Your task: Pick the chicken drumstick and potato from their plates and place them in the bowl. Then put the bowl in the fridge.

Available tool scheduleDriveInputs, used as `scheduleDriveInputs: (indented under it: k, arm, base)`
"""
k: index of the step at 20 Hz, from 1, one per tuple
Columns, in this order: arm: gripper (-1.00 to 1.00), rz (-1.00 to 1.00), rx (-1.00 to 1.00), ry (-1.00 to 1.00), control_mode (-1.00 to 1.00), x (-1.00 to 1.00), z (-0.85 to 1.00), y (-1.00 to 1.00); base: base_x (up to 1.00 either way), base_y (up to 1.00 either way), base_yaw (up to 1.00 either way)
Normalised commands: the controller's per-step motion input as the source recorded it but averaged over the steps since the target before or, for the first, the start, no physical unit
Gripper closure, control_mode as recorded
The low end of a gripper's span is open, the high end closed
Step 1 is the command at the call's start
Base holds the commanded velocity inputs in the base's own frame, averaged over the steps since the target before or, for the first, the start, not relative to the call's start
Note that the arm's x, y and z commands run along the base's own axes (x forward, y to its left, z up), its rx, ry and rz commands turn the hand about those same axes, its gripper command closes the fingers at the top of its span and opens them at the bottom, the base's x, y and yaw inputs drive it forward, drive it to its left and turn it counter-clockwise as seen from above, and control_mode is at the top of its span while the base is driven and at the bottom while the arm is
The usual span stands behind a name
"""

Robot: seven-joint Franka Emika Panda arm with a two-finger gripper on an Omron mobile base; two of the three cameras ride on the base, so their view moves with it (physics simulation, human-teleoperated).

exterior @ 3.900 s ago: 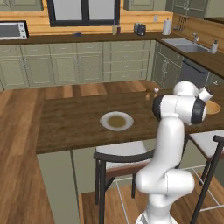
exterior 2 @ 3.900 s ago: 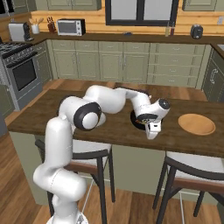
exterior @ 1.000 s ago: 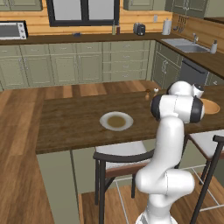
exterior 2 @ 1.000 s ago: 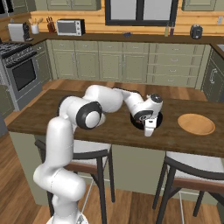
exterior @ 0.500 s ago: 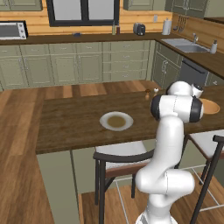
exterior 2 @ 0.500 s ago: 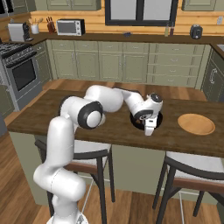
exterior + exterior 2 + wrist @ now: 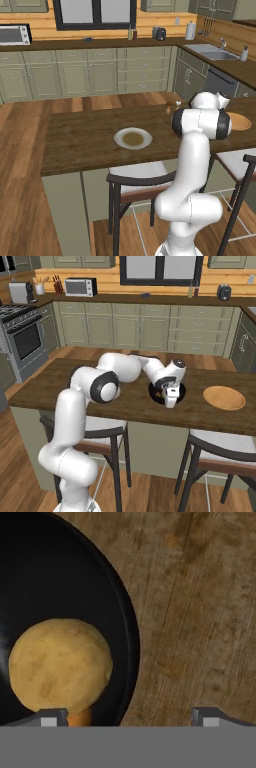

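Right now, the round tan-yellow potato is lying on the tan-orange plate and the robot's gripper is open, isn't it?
Not quite. The round tan-yellow potato lies inside the glossy black bowl, as the hand view shows; the tan-orange plate holds nothing. The gripper is indeed open.

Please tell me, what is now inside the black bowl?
Inside the bowl lies the potato. An orange tip, probably the chicken drumstick, shows at the potato's edge; the rest is covered by the potato or cut off by the picture's edge.
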Motion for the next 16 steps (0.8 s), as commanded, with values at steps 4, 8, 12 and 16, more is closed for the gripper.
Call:
scheduleDriveInputs:
  k: [4,8,12,16]
  arm:
    - [-1.00,0.14,0.08,0.16,-1.00,-0.05,-0.61,0.13]
    - [-1.00,0.07,0.01,0.09,-1.00,0.10,-0.30,0.12]
    - [-1.00,0.00,0.00,-0.02,-1.00,-0.14,-0.10,0.25]
    - [-1.00,-0.01,0.01,-0.12,-1.00,-0.66,0.03,0.45]
  base:
    - [0.00,0.00,0.00]
    - [0.00,0.00,0.00]
    - [0.00,0.00,0.00]
    - [0.00,0.00,0.00]
